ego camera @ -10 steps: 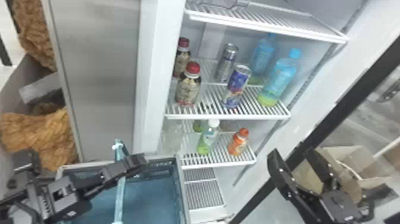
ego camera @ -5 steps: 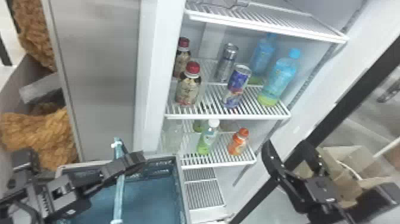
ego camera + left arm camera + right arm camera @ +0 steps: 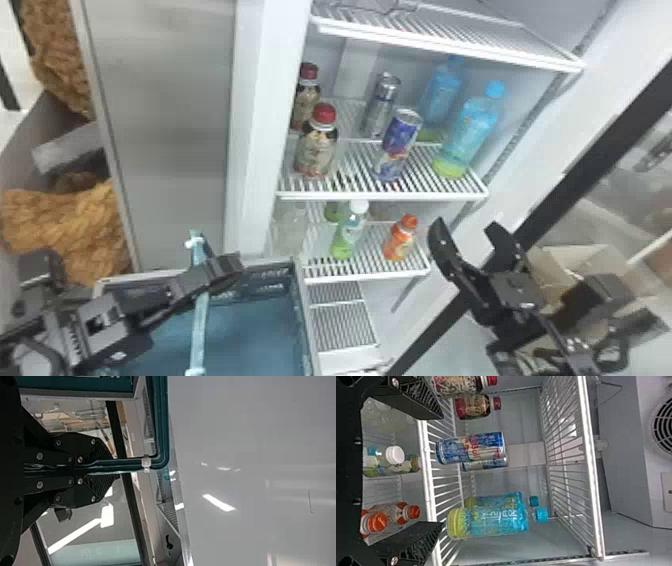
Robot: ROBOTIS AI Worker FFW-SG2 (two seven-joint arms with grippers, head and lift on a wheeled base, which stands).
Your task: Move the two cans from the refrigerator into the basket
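To take the front can well, the right gripper should first rise toward eleven o'clock in the head view, its fingers spread wide, then come in level with one pad on each side of the can's middle. The gap to the blue bottle, at about two o'clock from the can, looks modest — a finger swung wide could nudge it. A firm, even squeeze should do, since thin metal may dent or slip. Lift just clear of the shelf, draw straight out past its lip, and only then swing toward seven o'clock, where the basket waits. The left gripper has its fingers closed on the basket's handle — best kept steady. Both cans stand upright on the shelf, the back can at eleven o'clock from the front one. The front one is slim, blue and silver with red marks, its top bare metal; the other looks mostly silver with a dark band.
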